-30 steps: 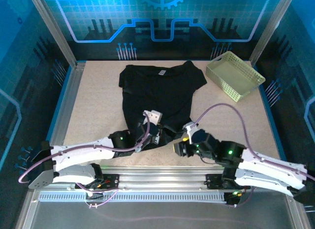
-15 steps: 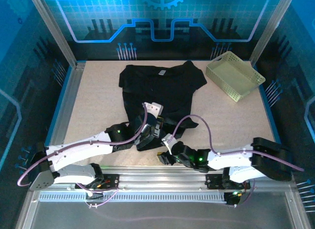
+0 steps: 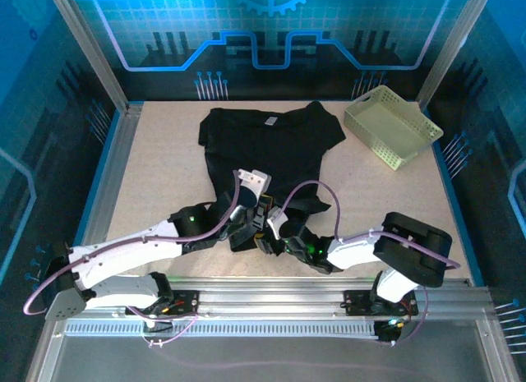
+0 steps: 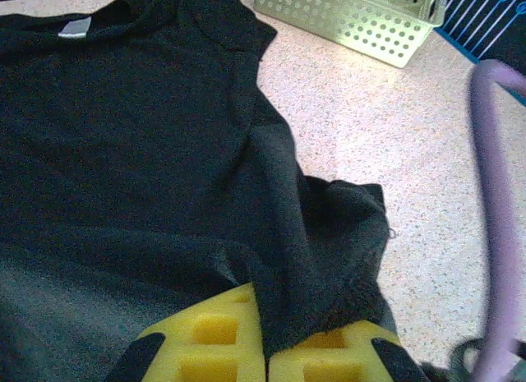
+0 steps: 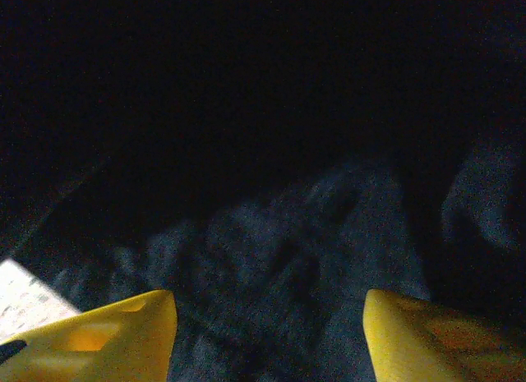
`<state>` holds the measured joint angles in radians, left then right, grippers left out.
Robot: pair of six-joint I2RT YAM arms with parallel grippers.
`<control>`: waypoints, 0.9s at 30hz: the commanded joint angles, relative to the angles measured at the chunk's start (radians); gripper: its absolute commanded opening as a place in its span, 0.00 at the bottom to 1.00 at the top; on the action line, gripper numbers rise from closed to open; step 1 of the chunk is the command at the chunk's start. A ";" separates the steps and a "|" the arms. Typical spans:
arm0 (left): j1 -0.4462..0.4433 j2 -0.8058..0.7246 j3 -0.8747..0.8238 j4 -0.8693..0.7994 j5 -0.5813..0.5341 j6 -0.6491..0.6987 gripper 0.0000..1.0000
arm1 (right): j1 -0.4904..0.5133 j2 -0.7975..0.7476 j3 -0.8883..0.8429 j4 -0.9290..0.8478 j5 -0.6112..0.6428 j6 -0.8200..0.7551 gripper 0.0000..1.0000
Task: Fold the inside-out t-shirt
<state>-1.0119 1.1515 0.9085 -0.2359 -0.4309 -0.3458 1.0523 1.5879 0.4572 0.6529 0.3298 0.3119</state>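
Right gripper (image 5: 267,316) has swung in from the right side of the table (image 3: 164,193) to the near hem of the t-shirt (image 3: 263,148), just beside the left gripper (image 4: 265,337); its jaws stand apart over crumpled dark cloth, holding nothing. Left gripper stays pinched tight on a fold of the hem (yellow pads (image 4: 214,337) pressed together), with the shirt spread mid-table, neck tag (image 3: 269,121) at the far end. Likely both are gathering for a two-handed fold.

Shirt (image 3: 263,148): near hem hidden under the left claw (image 3: 256,224) and right claw (image 3: 278,238); its tag (image 4: 74,27) too small to read; basket (image 4: 353,16) beyond the shirt cut off by the upper edge; shirt cloth at the right claw dark and blurred.
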 commanded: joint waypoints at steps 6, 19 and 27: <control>0.005 -0.051 0.061 -0.012 0.062 0.039 0.00 | -0.127 0.081 0.089 0.160 0.044 -0.058 0.63; 0.003 -0.003 0.116 0.062 0.186 -0.052 0.00 | -0.196 0.289 0.293 0.257 0.229 0.110 0.66; 0.003 -0.027 0.141 0.132 0.223 -0.091 0.00 | -0.259 0.375 0.407 0.240 0.197 0.130 0.68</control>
<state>-1.0103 1.1469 0.9913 -0.1764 -0.2550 -0.4126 0.7998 1.9312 0.8207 0.8555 0.4980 0.4229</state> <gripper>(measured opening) 0.059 0.675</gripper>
